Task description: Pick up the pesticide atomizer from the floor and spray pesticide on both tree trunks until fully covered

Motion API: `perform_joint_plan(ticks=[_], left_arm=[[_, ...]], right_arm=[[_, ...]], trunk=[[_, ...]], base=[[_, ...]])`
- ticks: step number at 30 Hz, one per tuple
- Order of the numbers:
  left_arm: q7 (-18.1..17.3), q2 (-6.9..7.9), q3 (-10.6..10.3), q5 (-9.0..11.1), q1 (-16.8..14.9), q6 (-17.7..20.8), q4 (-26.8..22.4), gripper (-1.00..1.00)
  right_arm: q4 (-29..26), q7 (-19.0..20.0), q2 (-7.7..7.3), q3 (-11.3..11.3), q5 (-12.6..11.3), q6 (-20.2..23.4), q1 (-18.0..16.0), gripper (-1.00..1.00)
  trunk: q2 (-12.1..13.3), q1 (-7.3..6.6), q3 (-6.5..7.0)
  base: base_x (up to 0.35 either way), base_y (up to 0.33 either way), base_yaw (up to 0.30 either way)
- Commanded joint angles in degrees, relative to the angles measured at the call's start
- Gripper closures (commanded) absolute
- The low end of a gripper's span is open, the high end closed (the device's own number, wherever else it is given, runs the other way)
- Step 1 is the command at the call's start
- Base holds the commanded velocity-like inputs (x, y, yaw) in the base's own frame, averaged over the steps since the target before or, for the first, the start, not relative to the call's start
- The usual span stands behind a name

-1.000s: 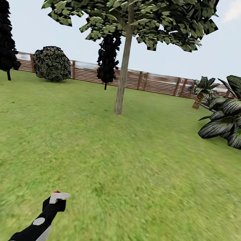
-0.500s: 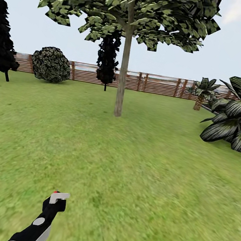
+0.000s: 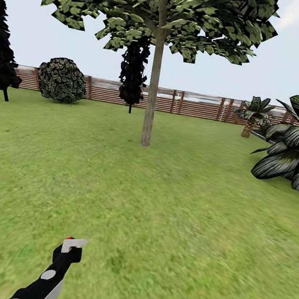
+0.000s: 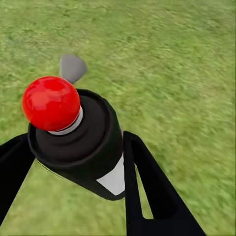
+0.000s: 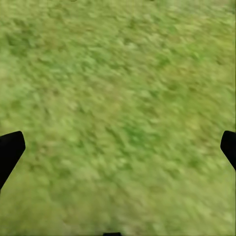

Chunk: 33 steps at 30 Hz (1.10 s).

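Lettering cannot be read on the white label of the pesticide atomizer (image 4: 78, 142), which the left gripper (image 4: 73, 162) clamps between its black fingers, red spot up. Grass lawn (image 3: 167, 220) spreads to a brown slat fence (image 3: 195, 103); one tree trunk (image 3: 152, 97) stands ahead. The right gripper (image 5: 118, 147) hangs spread wide over grass.

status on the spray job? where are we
Done: pickup. The left end effector is shut on the pesticide atomizer, its red knob and grey trigger visible in the wrist view. In hand: the robot is out on the lawn, facing one tree trunk well ahead of it. Left: all the spraying; no white specks show on that trunk. The right end effector is open over grass.
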Motion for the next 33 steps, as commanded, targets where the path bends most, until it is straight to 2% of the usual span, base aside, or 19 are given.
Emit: perform_joint_plan(ticks=[1, 33], left_arm=[[-0.1, -0.04, 0.2, 0.1, -0.1, -0.2, 0.0, 1.0], [-0.1, -0.04, 0.2, 0.1, -0.1, -0.2, 0.0, 1.0]], right_arm=[[0.0, -0.3, 0.03, -0.3, 0.6, -0.2, 0.0, -1.0], [0.0, -0.3, -0.02, -0.3, 0.6, -0.2, 0.0, -1.0]], trunk=[[-0.1, 0.07, -0.1], [-0.1, 0.07, -0.1]], base=[[0.35, 0.0, 0.0], [0.35, 0.0, 0.0]])
